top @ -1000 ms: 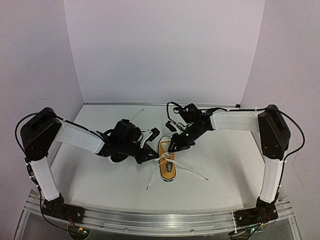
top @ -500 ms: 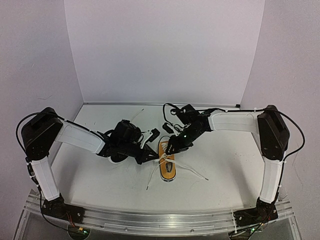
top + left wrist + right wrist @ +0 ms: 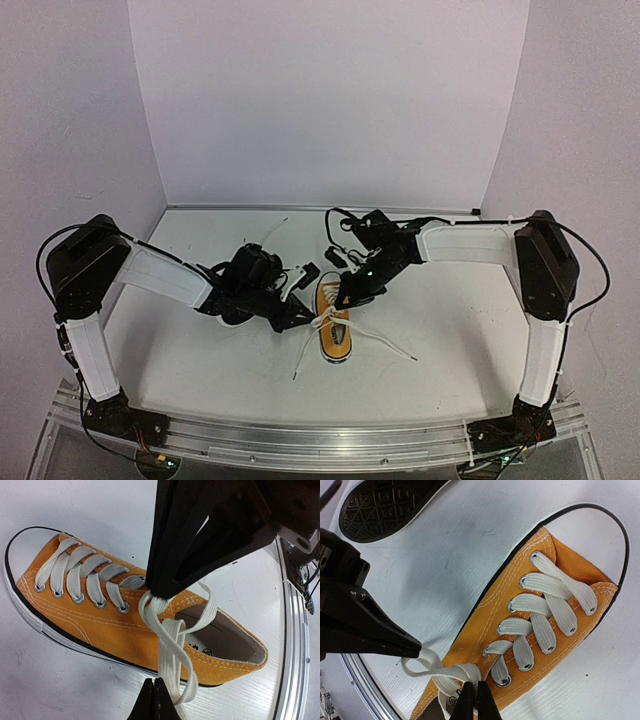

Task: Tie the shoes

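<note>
The orange shoe [image 3: 335, 328] lies in the middle of the table, toe pointing away from the arm bases. My left gripper [image 3: 300, 316] sits at its left side, shut on a loop of white lace [image 3: 172, 645]; its closed tips [image 3: 153, 681] pinch the loop's low end. My right gripper [image 3: 346, 297] is shut on the lace [image 3: 445, 672] over the top eyelets; its closed tips [image 3: 474, 685] sit at the tongue. The lace runs slack between both grippers. The other shoe lies sole up [image 3: 385, 505], mostly hidden under my left arm [image 3: 233, 316].
Two loose lace ends trail off the orange shoe, one to the right [image 3: 388, 344] and one toward the near edge [image 3: 302, 362]. White walls close off the back and sides.
Both grippers keep their hold on the lace. The right gripper has shifted slightly left, and the left gripper has edged a little toward the near side.
</note>
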Available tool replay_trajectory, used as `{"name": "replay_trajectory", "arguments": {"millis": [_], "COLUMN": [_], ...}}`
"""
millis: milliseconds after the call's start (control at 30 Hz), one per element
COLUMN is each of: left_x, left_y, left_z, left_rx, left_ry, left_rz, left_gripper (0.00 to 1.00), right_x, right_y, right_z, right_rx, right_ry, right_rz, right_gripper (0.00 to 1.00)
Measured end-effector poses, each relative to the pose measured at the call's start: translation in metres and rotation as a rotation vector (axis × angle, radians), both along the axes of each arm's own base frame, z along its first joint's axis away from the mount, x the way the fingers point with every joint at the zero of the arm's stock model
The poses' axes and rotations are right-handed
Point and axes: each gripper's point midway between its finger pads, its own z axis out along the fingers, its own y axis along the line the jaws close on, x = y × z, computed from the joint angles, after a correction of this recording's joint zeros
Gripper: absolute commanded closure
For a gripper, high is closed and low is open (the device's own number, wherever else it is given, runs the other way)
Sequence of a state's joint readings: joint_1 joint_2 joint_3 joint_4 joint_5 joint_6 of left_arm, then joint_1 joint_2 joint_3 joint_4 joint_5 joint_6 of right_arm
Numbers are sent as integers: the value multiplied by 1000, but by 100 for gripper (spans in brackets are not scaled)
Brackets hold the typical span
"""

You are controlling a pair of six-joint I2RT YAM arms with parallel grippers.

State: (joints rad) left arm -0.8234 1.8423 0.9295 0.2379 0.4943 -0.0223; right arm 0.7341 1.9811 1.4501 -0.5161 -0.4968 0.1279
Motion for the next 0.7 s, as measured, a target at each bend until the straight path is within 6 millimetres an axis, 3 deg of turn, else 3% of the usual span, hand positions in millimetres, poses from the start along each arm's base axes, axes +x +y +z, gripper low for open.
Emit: {"name": "replay_trajectory", "arguments": {"millis": [267,600,700], "left_x": [1,19,23], "left_y": [3,16,18], "left_z": [-1,49,55], "left_rx": [9,-45,-56], "left_ry": [-21,-174,-186], "left_rz": [4,79,89], "left_gripper": [69,61,58], "right_x": [-3,-2,-2], "right_y": [-3,-5,-6], "right_z": [2,8,13], "right_rx": [8,27,35], "right_ry": [-7,-23,-31], "right_rz": [-16,-39,-49], "right_gripper": [100,100,100]}}
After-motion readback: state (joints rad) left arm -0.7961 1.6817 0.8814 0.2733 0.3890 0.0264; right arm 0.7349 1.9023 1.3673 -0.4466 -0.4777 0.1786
